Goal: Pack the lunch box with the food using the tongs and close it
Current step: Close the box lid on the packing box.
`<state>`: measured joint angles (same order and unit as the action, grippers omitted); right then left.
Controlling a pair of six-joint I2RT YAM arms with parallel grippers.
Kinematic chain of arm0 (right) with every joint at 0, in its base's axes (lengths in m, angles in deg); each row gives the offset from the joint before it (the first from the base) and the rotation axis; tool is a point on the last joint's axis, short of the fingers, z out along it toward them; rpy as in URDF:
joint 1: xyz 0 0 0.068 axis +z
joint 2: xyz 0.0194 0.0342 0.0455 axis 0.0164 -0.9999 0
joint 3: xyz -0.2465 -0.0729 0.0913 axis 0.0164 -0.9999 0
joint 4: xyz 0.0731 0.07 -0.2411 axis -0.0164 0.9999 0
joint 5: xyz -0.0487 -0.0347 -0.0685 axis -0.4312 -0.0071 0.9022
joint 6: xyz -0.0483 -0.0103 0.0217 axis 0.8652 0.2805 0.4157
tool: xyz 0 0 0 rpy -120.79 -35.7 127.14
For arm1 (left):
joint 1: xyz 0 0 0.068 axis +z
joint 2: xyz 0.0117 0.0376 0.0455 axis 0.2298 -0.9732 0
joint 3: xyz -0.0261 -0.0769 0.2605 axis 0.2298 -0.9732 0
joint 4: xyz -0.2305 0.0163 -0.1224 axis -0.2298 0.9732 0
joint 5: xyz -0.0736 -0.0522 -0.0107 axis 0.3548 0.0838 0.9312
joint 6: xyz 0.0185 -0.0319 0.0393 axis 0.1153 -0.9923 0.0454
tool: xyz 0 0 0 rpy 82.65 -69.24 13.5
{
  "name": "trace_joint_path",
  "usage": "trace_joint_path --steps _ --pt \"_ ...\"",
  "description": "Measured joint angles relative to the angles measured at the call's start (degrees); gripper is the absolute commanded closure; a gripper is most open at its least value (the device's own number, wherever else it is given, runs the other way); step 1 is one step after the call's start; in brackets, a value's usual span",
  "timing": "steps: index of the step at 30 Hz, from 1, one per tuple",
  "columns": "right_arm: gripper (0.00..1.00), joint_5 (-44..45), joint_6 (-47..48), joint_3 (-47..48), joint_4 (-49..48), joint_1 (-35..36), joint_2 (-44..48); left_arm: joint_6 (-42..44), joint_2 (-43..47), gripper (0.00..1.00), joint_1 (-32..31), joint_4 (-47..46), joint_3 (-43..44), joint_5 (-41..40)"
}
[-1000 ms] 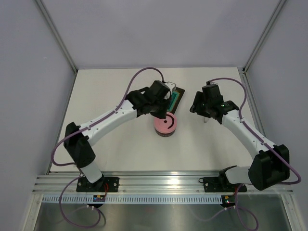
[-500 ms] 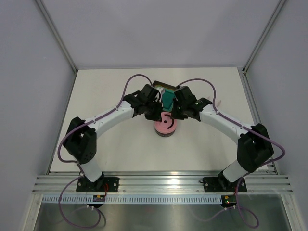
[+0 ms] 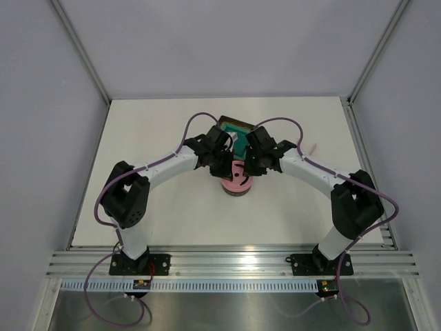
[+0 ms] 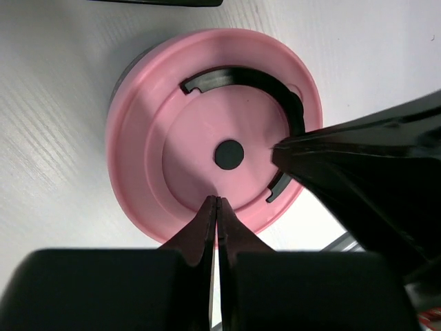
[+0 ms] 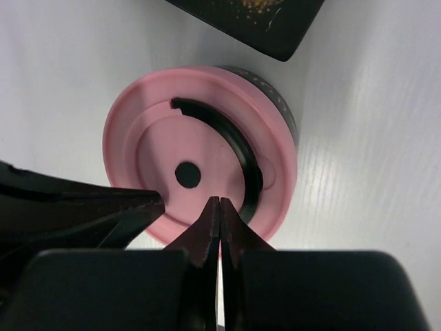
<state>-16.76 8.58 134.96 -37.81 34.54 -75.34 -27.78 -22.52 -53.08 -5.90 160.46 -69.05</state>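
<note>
Left wrist view: my left claw (image 4: 218, 207) is clenched, fingers pressed flat together with nothing between them. Its tips sit at the near side of the pink lid (image 4: 158, 131), which spreads out just ahead of them. The right claw (image 5: 220, 207) is clenched and empty too, and comes in from the opposite side. Its tip lies at the lid's dark curved handle (image 4: 275, 86), to the right of my left tips. The lid rests on the lunch box (image 5: 284, 109), whose steel wall shows just under the pink rim. The dark tray (image 3: 233, 124) sits just beyond both claws on the bench (image 3: 151, 124). I cannot see any food, and I cannot pick out the tongs for sure.

I judge this to be the closing step, and it has risks:

- **Crooked lid:** With both tips off-centre, uneven pressure could tilt the lid and seat it badly. I cannot tell whether it is fully down all round.
- **Snagged tip:** A tip that slips under the handle could catch there and drag the lid up or sideways when I pull back.
- **Sliding box:** The box is small and round on a smooth bench, so a sideways shove could push it toward the tray.
- **Claw contact:** The two claws are very near each other, and a small drift could knock them together.
</note>
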Motion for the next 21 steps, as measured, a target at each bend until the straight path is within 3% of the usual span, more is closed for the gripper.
trace_joint_path --steps 9,21 --pt "1.00 2.80 1.18 3.89 2.25 0.00 5.77 0.35 2.78 1.00 0.20 2.16 0.57 -0.63" --pt "1.00 1.95 -0.59 -0.48 -1.99 0.24 -0.81 0.28 0.04 1.00 0.48 -0.44 -0.42 0.96"
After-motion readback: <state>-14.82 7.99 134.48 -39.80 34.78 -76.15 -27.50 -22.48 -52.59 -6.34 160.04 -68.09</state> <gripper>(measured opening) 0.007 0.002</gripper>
